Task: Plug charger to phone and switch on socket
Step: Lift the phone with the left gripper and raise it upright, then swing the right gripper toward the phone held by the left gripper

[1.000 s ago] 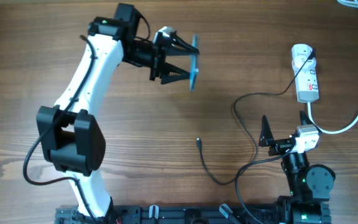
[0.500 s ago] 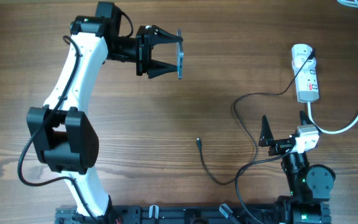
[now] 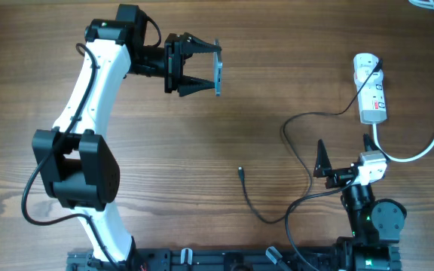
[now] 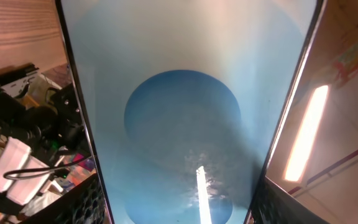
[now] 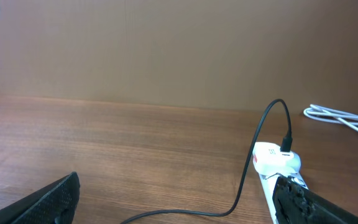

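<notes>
Gripping phone [image 3: 218, 69] edge-on, inside left claw [image 3: 210, 66]

left hand [image 3: 208, 66]: moved up and to the left since a second ago; no shift in the last half second
phone [image 3: 218, 68]: carried along with it, gripped edge-on

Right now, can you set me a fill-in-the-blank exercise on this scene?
The flat phone with the cyan-blue screen is gripped by the ___ jaws.
The thin black charger cable ends in a small connector tip lying loose on the wooden ___.
The short white oblong power strip has the cable's black ___ in it.
Missing: left; table; plug.
</notes>
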Motion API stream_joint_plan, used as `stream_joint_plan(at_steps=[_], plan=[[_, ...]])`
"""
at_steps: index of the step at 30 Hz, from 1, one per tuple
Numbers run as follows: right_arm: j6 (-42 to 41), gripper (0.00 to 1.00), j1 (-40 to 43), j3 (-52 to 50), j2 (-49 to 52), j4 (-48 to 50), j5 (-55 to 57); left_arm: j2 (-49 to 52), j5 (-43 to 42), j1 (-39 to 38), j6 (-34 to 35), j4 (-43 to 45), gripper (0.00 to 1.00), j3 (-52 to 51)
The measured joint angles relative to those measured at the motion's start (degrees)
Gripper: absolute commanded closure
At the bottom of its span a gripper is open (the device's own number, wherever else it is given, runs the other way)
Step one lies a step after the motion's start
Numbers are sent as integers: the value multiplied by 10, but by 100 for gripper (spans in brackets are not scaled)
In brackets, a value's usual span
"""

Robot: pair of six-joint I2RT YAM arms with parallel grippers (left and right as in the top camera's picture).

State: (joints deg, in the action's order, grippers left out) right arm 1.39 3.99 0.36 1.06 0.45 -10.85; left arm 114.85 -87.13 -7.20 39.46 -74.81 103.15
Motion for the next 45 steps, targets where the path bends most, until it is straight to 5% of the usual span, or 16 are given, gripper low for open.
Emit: stream_joint_plan(at_steps=[17, 25, 30, 45], plan=[[-25, 0, 0, 0, 0, 0, -8, 0, 0, 0, 23, 0, 38, 0], [-445, 0, 0, 0, 0, 22, -116, 0, 0, 21, 27, 0, 38, 0], [-594, 0, 0, 0, 0, 81, -155, 0, 0, 28, 29, 0, 38, 0], [-487, 0, -1, 16, 88, -56, -97, -9, 0, 26, 29, -17, 39, 0]])
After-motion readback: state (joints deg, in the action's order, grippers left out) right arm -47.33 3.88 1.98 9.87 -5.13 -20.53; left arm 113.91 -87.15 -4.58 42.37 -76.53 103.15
